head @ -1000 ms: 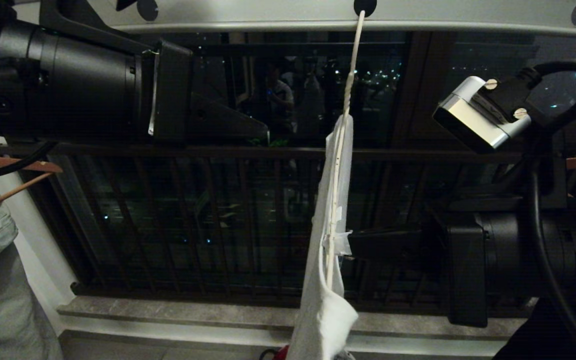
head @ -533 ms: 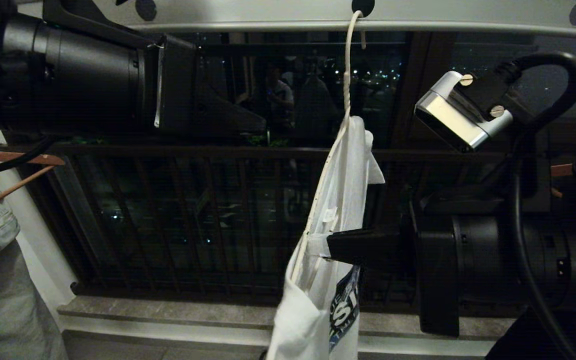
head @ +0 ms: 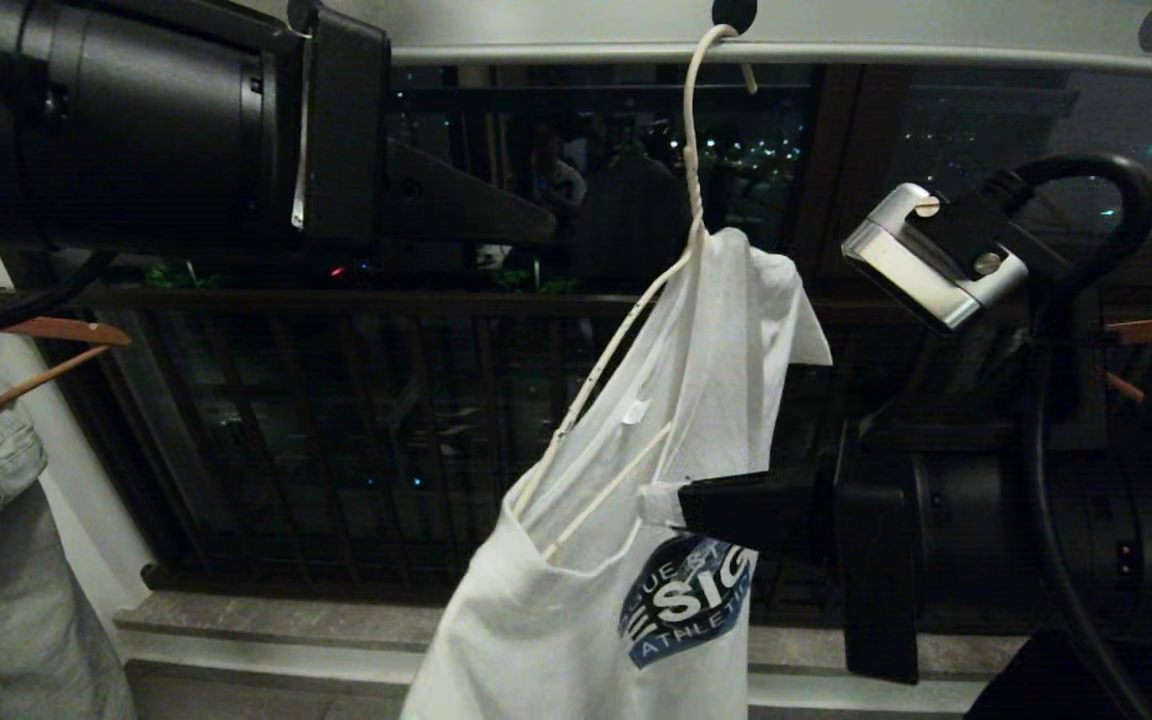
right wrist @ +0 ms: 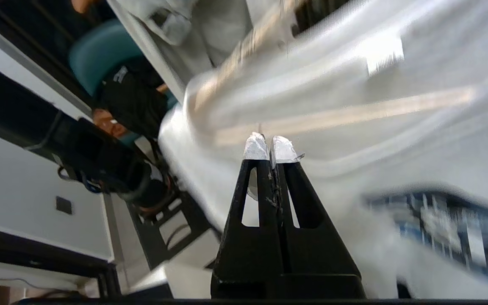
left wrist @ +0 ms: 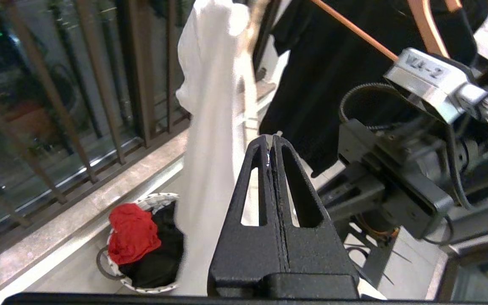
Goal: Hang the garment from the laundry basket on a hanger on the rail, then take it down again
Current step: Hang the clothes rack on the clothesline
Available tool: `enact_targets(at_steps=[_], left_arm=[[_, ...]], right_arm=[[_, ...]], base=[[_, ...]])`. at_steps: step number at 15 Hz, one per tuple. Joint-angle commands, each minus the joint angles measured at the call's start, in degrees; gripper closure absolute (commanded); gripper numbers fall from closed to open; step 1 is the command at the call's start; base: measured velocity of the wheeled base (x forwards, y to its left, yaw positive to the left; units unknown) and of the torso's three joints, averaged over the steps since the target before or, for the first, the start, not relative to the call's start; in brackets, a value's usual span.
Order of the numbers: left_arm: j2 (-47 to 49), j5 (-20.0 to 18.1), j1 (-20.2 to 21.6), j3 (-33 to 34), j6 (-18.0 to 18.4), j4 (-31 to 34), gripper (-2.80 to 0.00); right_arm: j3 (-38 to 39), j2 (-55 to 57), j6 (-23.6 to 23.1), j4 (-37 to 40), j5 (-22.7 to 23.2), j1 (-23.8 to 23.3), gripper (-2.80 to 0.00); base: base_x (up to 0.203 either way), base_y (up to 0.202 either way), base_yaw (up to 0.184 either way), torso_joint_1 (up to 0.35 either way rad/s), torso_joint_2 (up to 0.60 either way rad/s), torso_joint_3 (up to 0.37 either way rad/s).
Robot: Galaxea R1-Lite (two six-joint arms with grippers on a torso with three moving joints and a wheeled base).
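Now the garment (head: 636, 560) hangs against the right tool (head: 664, 505), whose closed tips pinch its collar.

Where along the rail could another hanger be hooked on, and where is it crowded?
Free: the rail between the white hanger and the dark hole toward the robot's right. Crowded: the rail's left stretch, hidden behind the left arm, and beside the T-shirt, where the right gripper meets the collar.
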Motion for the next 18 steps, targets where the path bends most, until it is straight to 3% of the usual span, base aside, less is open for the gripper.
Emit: enact_targets(at_steps=[1,3,4,8,10,11,14,18], left_arm=[[0.17,0.01,-1.35,-0.08,-0.07,0.10,0.00],[1.28,0.16,-1.48,-1.69,-0.04,0.10,0.00],[2.44,0.92,-1.71,-2.79,-0.04,0.10,-2.80],[7.95,3.24,-2.38,-7.01,2.01,-0.54,-2.80],[9.93,3.63,-3.50,-7.34,2.05,-4.23,-2.80],[10.83,5.05,-4.61,-7.28,2.01,-5.56,-2.80],[12.99,14.48,-8.22,-7.35,1.96,-10.05,-2.80],[15.25,18.65,-9.29,-8.89,2.30,-10.80,-2.80]], right_arm=[[0.80,-2.70,0.20,0.74,-0.25,-0.35,0.00],[1.85,-4.72,0.21,0.94,-0.45,-1.39,0.00],[2.36,-5.69,0.38,0.91,-0.41,-2.52,0.00],[2.57,-8.16,1.96,0.79,-0.26,-7.28,0.00],[2.42,-8.67,1.96,0.67,-0.17,-9.55,0.00],[2.28,-8.77,1.89,0.54,-0.14,-10.60,0.00],[2.24,-8.82,1.87,0.39,0.03,-12.79,0.00],[2.15,-8.82,1.88,0.15,0.57,-14.76,0.00]], base=[[0.000,0.000,0.000,0.000,0.00,0.000],[0.000,0.000,0.000,0.000,0.00,0.000],[0.000,0.000,0.000,0.000,0.00,0.000],[0.000,0.000,0.000,0.000,0.00,0.000],[0.000,0.000,0.000,0.000,0.00,0.000],[0.000,0.000,0.000,0.000,0.00,0.000],[0.000,0.000,0.000,0.000,0.00,0.000],[0.000,0.000,0.000,0.000,0.00,0.000]])
